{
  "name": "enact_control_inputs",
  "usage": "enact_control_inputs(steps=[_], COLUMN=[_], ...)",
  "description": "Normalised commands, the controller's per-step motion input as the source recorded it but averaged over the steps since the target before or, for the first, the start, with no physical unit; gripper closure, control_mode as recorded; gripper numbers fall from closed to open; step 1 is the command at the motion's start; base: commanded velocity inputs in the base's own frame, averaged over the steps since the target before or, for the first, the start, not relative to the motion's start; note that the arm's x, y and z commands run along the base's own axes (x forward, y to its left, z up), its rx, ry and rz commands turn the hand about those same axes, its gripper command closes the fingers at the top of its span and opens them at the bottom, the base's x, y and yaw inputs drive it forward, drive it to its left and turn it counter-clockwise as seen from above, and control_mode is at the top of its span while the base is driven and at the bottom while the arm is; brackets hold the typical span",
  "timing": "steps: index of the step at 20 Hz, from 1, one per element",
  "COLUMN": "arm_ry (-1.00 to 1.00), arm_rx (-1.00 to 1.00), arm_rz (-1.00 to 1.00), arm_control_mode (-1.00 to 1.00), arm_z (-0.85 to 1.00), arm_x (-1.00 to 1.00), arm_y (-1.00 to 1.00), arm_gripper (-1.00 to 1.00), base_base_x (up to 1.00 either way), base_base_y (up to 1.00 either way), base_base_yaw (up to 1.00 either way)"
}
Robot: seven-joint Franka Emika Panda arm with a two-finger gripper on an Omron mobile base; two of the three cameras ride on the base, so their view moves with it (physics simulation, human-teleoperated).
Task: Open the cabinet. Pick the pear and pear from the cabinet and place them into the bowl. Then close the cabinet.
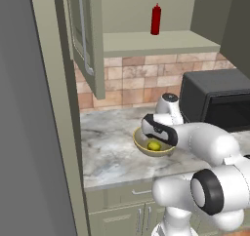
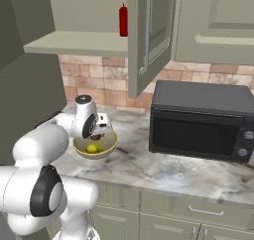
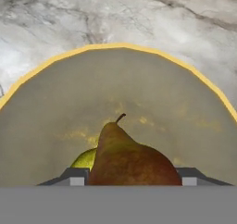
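The cabinet [image 1: 146, 42] fills the top of both base views, its doors swung open and a red squeeze bottle [image 1: 156, 19] standing on the shelf at upper centre. Lower, at mid-frame on the marble counter [image 1: 107, 152], sits the bowl [image 1: 146, 149], stiff and stable, with one yellow-green pear [image 1: 154, 146] already resting inside. In the hand view the gripper [image 3: 129, 179] hangs just above the bowl's hollow, its jaws part-open and closed on the second pear [image 3: 127, 158], a browner one, at bottom centre. I judge the pear light, firm yet bruisable, with smooth skin; its broad belly gives the surest hold, not the tapering neck.
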Motion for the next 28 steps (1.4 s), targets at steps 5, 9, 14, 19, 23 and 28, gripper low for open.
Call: enact_control_inputs(steps=[5, 9, 14, 19, 23, 28], arm_ry=[-0.04, 0.0, -0.03, -0.16, -0.27, -0.3], arm_rx=[0.0, 0.0, 0.0, 0.0, 0.0, 0.0], arm_rz=[0.0, 0.0, 0.0, -0.02, -0.06, -0.11], arm_control_mode=[-1.0, -1.0, -1.0, -1.0, -1.0, -1.0], arm_z=[-0.15, 0.0, 0.15, 0.89, 1.0, 1.0], arm_x=[0.22, 0.0, 0.0, -0.06, -0.27, -0.47], arm_y=[-0.01, 0.0, 0.0, 0.0, 0.0, -0.14], arm_gripper=[-1.0, -1.0, -1.0, -1.0, -1.0, -1.0], base_base_x=[0.0, 0.0, 0.0, 0.0, 0.0, 0.0], base_base_y=[0.0, 0.0, 0.0, 0.0, 0.0, 0.0], base_base_yaw=[0.0, 0.0, 0.0, 0.0, 0.0, 0.0])
